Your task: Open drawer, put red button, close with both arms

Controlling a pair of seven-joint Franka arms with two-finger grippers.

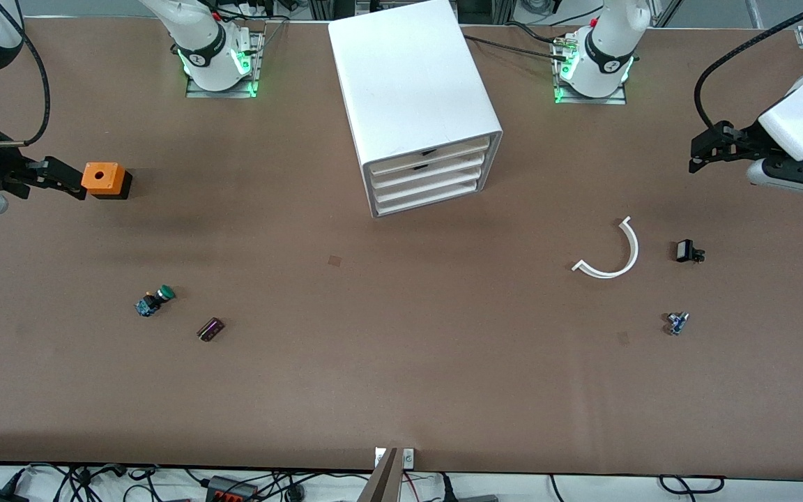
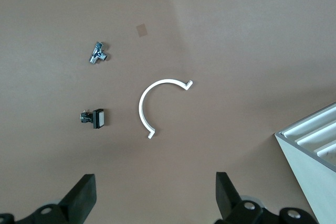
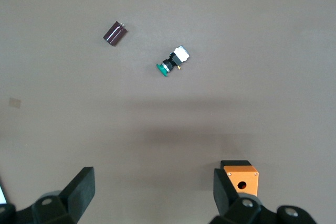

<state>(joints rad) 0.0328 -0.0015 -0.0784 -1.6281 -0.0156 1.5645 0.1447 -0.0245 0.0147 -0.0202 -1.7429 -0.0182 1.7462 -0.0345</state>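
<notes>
The white cabinet (image 1: 415,90) stands mid-table between the two bases, and its four drawers (image 1: 429,178) are all shut. Its corner shows in the left wrist view (image 2: 315,150). No red-capped button shows in any view. My left gripper (image 1: 702,150) hangs open and empty over the left arm's end of the table; in its wrist view (image 2: 156,195) only bare table lies between the fingers. My right gripper (image 1: 60,178) is open and empty over the right arm's end, right beside the orange box (image 1: 103,180). In the right wrist view (image 3: 152,190) that box (image 3: 241,179) sits by one finger.
A green-capped switch (image 1: 154,301) and a dark purple cylinder (image 1: 210,329) lie toward the right arm's end. A white curved strip (image 1: 614,254), a small black part (image 1: 687,251) and a small blue-silver part (image 1: 677,322) lie toward the left arm's end.
</notes>
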